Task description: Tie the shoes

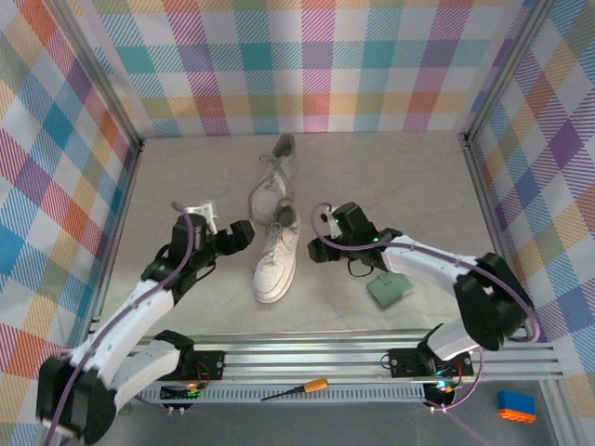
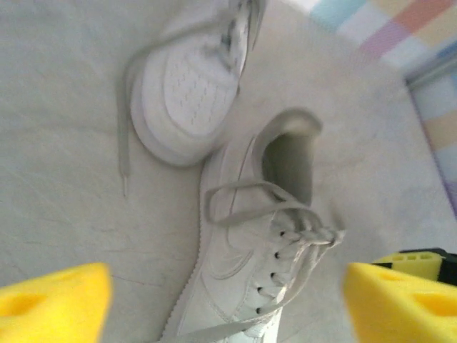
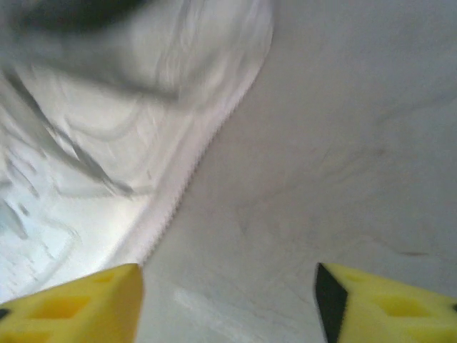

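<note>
Wide and empty, the left hand (image 1: 245, 231) and right hand (image 1: 319, 240) flank the near shoe (image 1: 276, 255). Its laces (image 2: 285, 214) loop loosely; I can't tell if knotted. Beyond it the far shoe (image 1: 272, 177) stands upright, lace (image 2: 123, 153) trailing: untied, I judge.

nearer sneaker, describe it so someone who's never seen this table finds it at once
On the pale table lie two white sneakers, one behind the other. The nearer sneaker sits between the left gripper and right gripper, toe pointing at the table's near edge. It stands upright, laces up, as does the farther sneaker.
</note>
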